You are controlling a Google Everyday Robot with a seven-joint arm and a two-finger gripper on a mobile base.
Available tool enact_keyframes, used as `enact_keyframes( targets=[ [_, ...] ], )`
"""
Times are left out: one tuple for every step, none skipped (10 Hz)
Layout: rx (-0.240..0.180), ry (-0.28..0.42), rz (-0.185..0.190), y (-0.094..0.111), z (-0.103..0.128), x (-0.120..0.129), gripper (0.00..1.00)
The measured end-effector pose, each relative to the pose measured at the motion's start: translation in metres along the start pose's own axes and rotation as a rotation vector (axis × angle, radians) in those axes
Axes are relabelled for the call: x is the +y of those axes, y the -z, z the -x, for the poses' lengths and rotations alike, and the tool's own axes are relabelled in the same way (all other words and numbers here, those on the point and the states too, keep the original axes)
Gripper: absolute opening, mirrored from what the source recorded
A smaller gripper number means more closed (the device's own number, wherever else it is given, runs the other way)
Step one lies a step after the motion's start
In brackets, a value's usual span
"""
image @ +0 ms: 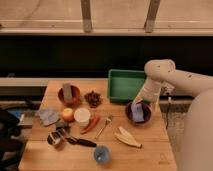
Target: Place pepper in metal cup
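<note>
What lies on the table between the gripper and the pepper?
Camera view: a slim utensil lies beside the pepper, toward the gripper, which hangs over the brown bowl.

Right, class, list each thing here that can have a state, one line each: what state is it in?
pepper, lying on the table, in no cup
metal cup, no pepper in it
green tray, empty
right brown bowl, holds a blue item
left brown bowl, holds a grey item
pincer, open, above the right brown bowl, holding nothing
</note>
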Motion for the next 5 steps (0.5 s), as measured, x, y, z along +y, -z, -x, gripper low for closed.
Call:
enact_keyframes(
  targets=[
    [-0.004,0.015,0.000,0.001,-0.001,0.007,0.74],
    [-0.009,0.031,0.004,0.003,-0.002,0.013,0.74],
    [-0.015,0.049,0.010,0.007,-0.004,0.020,0.74],
    [-0.022,0.071,0.022,0.011,-0.005,0.033,0.74],
    [-0.026,0.105,0.044,0.015,-0.009,0.049,0.74]
  ],
)
